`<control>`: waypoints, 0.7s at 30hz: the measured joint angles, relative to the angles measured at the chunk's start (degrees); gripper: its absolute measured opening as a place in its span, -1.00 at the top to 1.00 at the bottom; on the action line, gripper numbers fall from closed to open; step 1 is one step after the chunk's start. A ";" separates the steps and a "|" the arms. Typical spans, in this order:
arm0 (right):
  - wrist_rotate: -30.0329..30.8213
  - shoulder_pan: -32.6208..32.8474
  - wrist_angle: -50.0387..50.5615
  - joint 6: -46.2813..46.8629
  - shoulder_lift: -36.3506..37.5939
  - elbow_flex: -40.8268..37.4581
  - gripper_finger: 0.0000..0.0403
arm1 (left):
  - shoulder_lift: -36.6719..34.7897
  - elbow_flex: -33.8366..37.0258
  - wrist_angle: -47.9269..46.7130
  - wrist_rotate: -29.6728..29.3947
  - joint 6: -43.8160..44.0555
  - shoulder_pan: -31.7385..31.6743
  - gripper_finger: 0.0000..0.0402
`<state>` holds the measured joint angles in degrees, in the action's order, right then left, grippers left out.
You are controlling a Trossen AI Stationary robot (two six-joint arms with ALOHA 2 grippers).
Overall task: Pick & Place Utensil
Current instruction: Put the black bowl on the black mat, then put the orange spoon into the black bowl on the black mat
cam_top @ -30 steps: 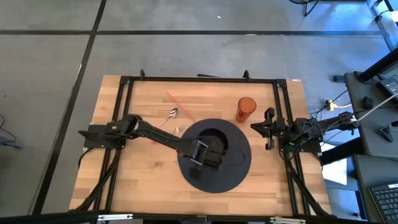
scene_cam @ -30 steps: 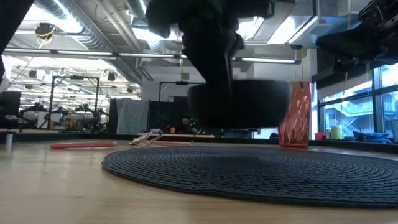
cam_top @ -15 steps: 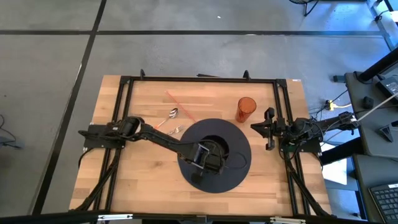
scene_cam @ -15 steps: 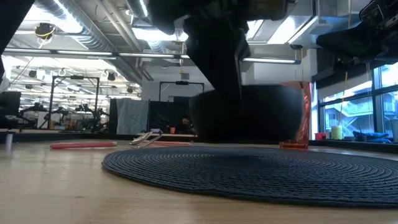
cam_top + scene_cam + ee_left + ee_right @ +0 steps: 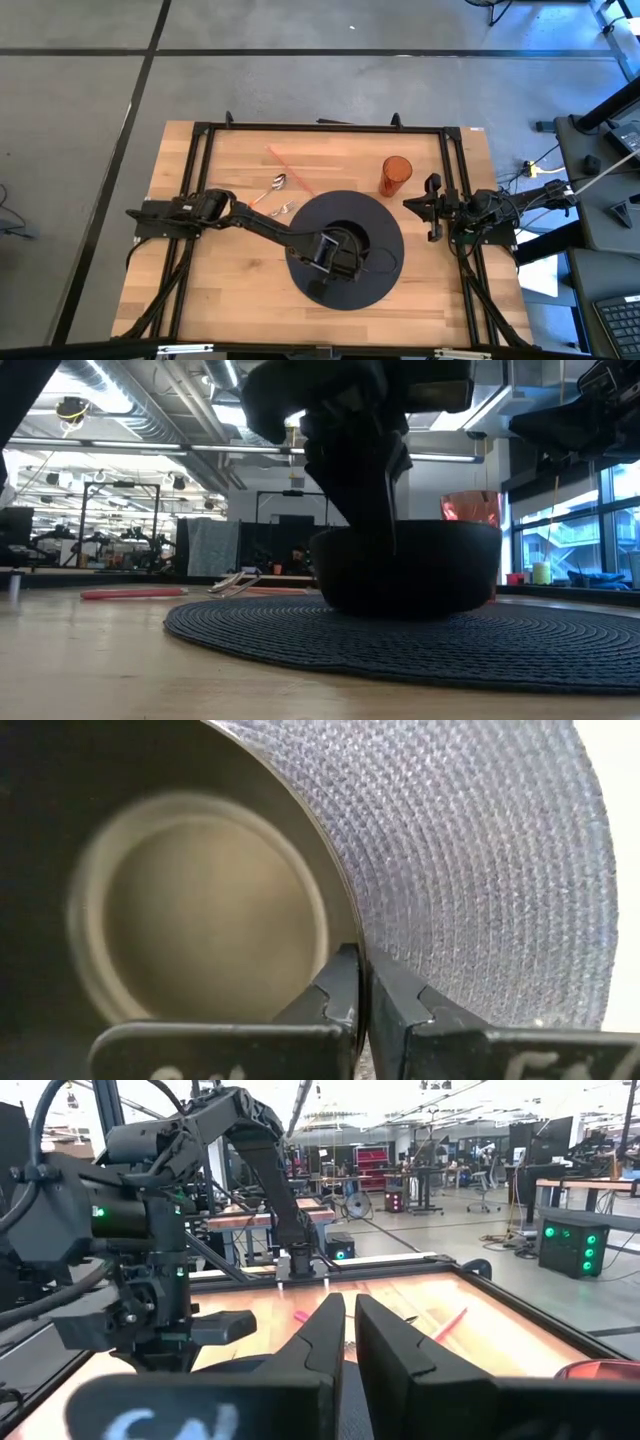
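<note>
A black bowl (image 5: pixel 350 238) sits on the round dark woven placemat (image 5: pixel 385 262) at the table's middle. My left gripper (image 5: pixel 358 960) is shut on the bowl's rim; in the low view its fingers (image 5: pixel 375 480) come down onto the bowl (image 5: pixel 420 565). A metal spoon (image 5: pixel 278 182) and fork (image 5: pixel 286 208) lie flat on the wood beyond the mat's far left. My right gripper (image 5: pixel 350 1330) is shut and hovers at the table's right edge (image 5: pixel 430 207), touching nothing. My left gripper pinches the bowl's rim (image 5: pixel 345 925) on its near-left side, one finger inside the bowl and one outside. The fingers come from above, pointing down. The bowl stands upright with its base on the placemat (image 5: pixel 400 630).
A faceted orange cup (image 5: pixel 395 175) stands just beyond the mat's far right edge, seen behind the bowl in the low view (image 5: pixel 470 508). A thin red stick (image 5: pixel 290 168) lies past the spoon. Black frame rails (image 5: pixel 200 200) run along the table's sides.
My left gripper has come down and a little toward the near edge, still shut on the bowl's rim. The bowl, hanging clear above the placemat a second ago, has sunk until its base meets the mat. The right arm has kept still.
</note>
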<state>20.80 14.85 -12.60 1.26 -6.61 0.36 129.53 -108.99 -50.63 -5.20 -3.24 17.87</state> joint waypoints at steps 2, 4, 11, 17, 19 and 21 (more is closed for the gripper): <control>-0.02 0.00 0.02 0.04 0.00 0.00 0.85 | 0.29 0.00 -0.22 -0.06 0.36 0.04 0.98; -0.04 0.00 0.04 0.58 0.00 0.00 0.85 | 0.29 0.00 -0.13 -0.04 0.85 0.06 0.97; -1.38 0.00 0.15 1.25 -0.02 0.00 0.85 | 0.29 0.02 -0.10 0.42 1.05 0.04 0.81; -1.40 0.00 0.20 1.31 -0.02 0.00 0.85 | 0.29 0.04 -0.11 0.42 1.05 0.16 0.60; -1.42 0.00 0.22 1.31 0.00 0.00 0.85 | 0.29 0.04 -0.11 0.42 1.04 0.35 0.52; -1.42 0.00 0.22 1.31 -0.02 0.00 0.85 | 0.29 0.04 -0.13 0.42 0.92 0.51 0.44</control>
<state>19.38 14.85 -12.38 2.56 -6.63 0.36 129.82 -108.95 -50.76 -4.78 -2.32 18.39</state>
